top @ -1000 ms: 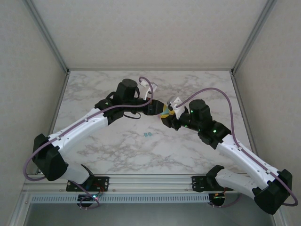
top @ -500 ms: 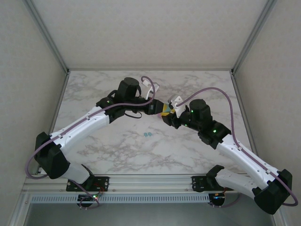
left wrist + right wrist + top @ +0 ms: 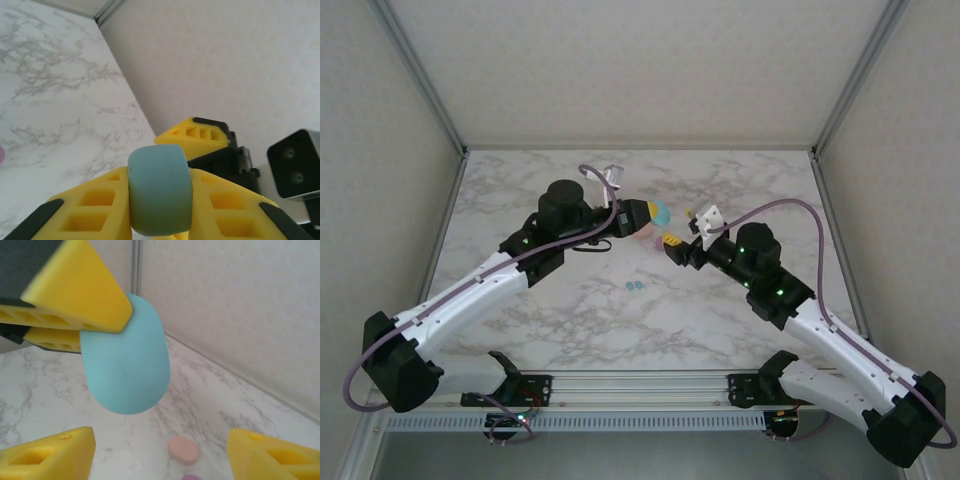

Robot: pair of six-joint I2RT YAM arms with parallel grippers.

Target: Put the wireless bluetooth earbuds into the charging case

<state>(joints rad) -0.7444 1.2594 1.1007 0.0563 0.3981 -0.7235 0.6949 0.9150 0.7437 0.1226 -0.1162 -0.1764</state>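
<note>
A teal-blue oval charging case (image 3: 160,190) sits pinched between the yellow fingers of my left gripper (image 3: 160,202), which is shut on it and holds it above the table. The top view shows that case (image 3: 659,212) at the tip of the left gripper (image 3: 653,215), mid-table. My right gripper (image 3: 673,243) is just to its right and below, open. In the right wrist view the case (image 3: 125,365) hangs above and apart from the right gripper (image 3: 160,447). Two tiny teal earbuds (image 3: 634,286) lie on the marble, nearer to me than both grippers.
A pink oval case (image 3: 183,450) lies on the marble below the held case, with a purple piece (image 3: 190,477) beside it at the frame's bottom edge. Grey walls with metal posts close in the table (image 3: 520,320) at the back and sides.
The right gripper has opened and let go of the teal case. The left gripper has closed on the case and drawn back to the left with it, parting the two grippers.
</note>
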